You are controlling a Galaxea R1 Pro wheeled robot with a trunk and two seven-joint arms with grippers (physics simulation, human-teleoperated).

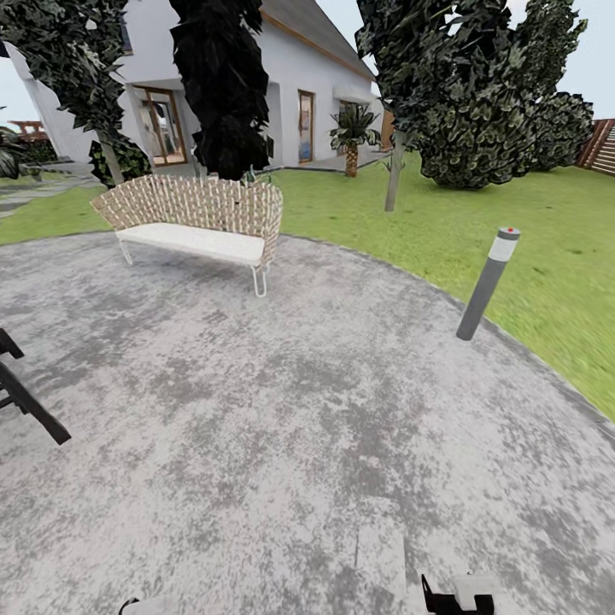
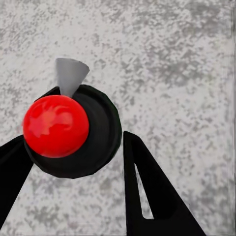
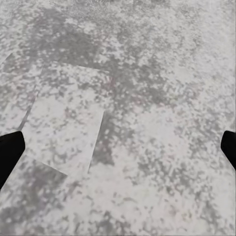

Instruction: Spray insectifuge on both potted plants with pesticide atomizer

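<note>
The potted plants are out of view. I stand on the round grey paved patio [image 1: 282, 410] of the garden, with green lawn [image 1: 530, 231] beyond it. In the left wrist view my left gripper [image 2: 73, 142] is closed around the pesticide atomizer, its black fingers [image 2: 152, 196] on either side of it. Between them is the atomizer's red dome [image 2: 55, 126] on a black disc with a grey shaft tapering away. My right gripper [image 3: 119, 147] is open, with only its fingertips [image 3: 9, 150] showing at the picture's edges over bare paving.
A woven bench [image 1: 195, 224] with a white seat stands at the patio's far side. A grey bollard lamp post [image 1: 488, 284] leans at the patio's right rim. Black bars [image 1: 26, 401] jut in at the left edge. Dark trees [image 1: 224, 85], bushes [image 1: 504, 120] and a white house [image 1: 299, 85] lie beyond.
</note>
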